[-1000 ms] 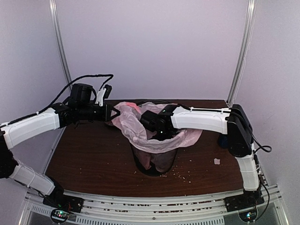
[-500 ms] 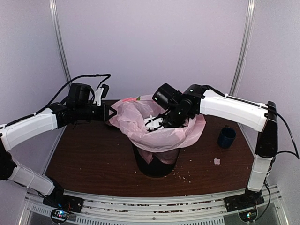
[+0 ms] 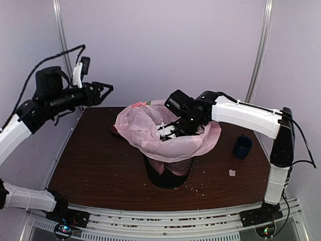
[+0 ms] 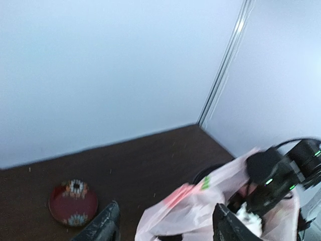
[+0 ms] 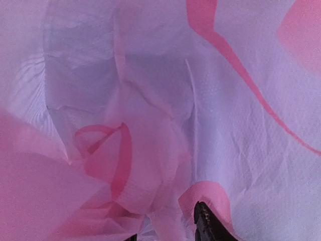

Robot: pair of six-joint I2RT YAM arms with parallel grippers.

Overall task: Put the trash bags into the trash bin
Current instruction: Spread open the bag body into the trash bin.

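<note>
Trash bag [image 3: 140, 133]: draped over the trash bin [image 3: 168, 176] mouth.
Right pincer [image 3: 168, 131]: inside the bag, above the bin; partly parted.
Left pincer [image 3: 104, 89]: spread, empty, high left of bin.

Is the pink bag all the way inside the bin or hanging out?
Partly in. The pink bag billows wide above the black mesh bin, draping over its rim; the right gripper sits in its middle.

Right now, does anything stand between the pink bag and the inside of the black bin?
Nothing visible does. The bag drapes over the mouth of the bin and sags inside, with the right gripper down among its folds from above. The bag hides the bin's bottom, so that part cannot be checked.
</note>
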